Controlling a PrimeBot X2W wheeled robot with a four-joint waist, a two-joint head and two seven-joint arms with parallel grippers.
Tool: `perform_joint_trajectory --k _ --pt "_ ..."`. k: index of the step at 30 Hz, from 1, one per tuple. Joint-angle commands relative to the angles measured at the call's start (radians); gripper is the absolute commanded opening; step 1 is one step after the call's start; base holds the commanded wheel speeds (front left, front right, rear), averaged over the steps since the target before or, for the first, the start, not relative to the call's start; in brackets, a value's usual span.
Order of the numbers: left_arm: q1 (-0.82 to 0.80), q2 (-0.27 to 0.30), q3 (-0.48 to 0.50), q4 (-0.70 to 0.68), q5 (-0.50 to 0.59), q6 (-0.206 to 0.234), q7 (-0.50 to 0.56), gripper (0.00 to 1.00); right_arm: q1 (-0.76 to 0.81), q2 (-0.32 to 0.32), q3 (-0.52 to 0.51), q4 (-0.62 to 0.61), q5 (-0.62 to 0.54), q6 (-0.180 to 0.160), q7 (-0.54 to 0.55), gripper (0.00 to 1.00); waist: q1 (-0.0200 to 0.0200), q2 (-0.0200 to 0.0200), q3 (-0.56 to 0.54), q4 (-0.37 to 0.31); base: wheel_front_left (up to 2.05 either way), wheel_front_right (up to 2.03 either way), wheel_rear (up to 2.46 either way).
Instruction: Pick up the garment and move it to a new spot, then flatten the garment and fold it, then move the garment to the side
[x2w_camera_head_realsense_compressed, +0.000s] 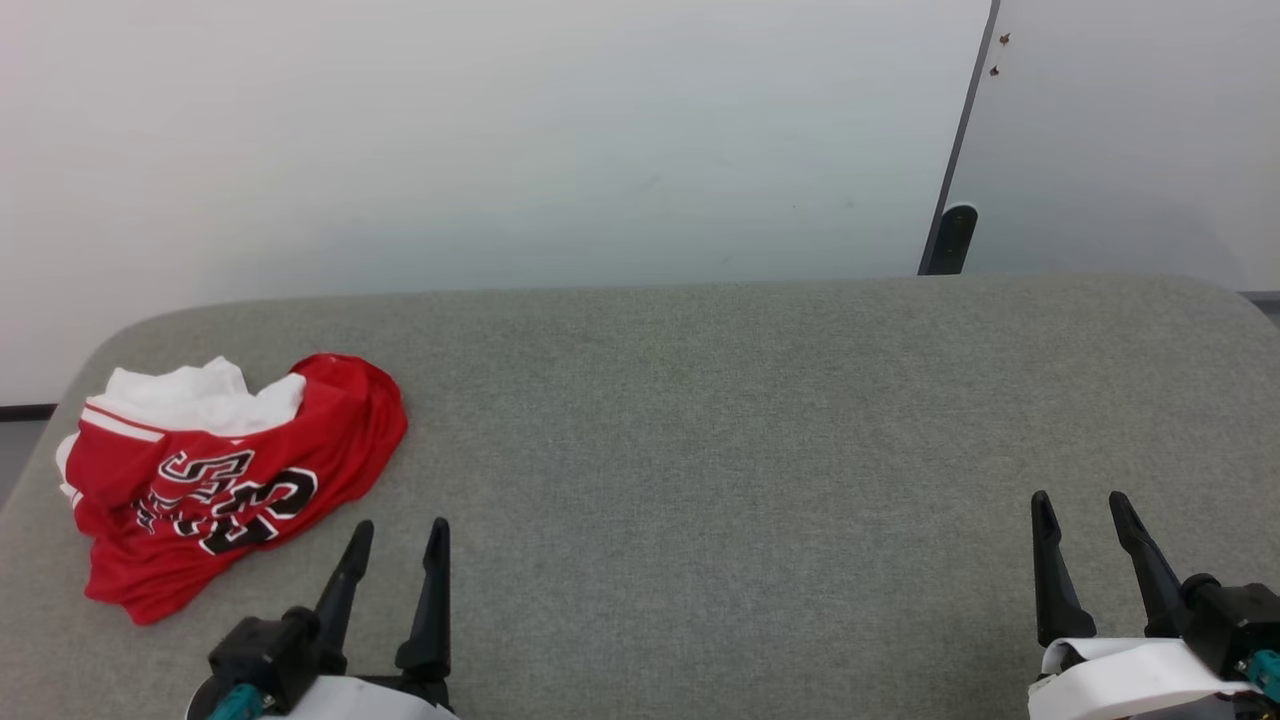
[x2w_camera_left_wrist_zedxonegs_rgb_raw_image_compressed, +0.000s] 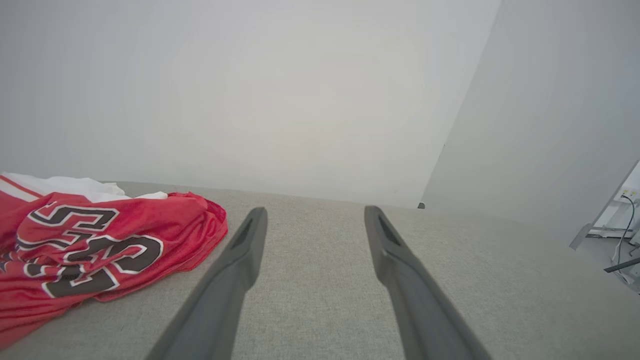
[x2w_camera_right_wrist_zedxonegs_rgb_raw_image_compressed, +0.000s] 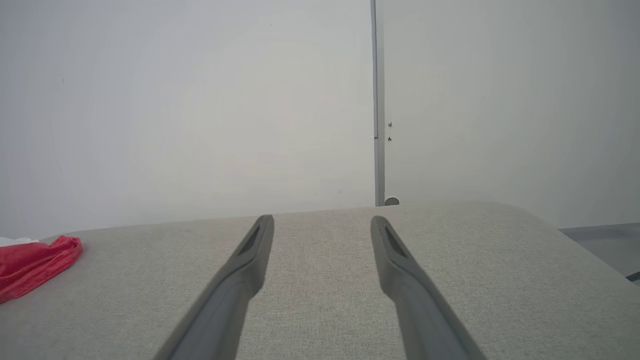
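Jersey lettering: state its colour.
Black with white outlines on the red jersey, best shown in the left wrist view.

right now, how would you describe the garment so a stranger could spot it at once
Start at the wide grey cloth-covered table before the white wall. On its left end, beside the left pincer, lies the garment, crumpled in a heap. Its bright red cloth, white sleeves and black white-edged lettering stand out from the plain grey.

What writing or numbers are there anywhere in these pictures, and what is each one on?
"S" or "5", unsure which: black, white-outlined print on the crumpled red garment.
The rest of that print: broken up by folds, not readable.
No text on the grey surface or the wall.
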Motion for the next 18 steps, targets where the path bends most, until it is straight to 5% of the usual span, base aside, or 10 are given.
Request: perform_joint_trajectory --k 1,18 --pt "0.008 0.005 -0.005 -0.006 0.018 -0.004 -0.009 1.00 0.012 0.003 0.000 -0.009 -0.028 -0.001 -0.010 1.00 0.0000 0.0000 -0.002 -0.001 0.00 0.00 0.00" --pt "0.019 0.019 -0.027 0.002 0.098 -0.004 -0.039 1.00 0.025 0.003 0.007 -0.023 -0.161 -0.001 -0.042 1.00 0.0000 0.0000 -0.023 0.006 0.00 0.00 0.00"
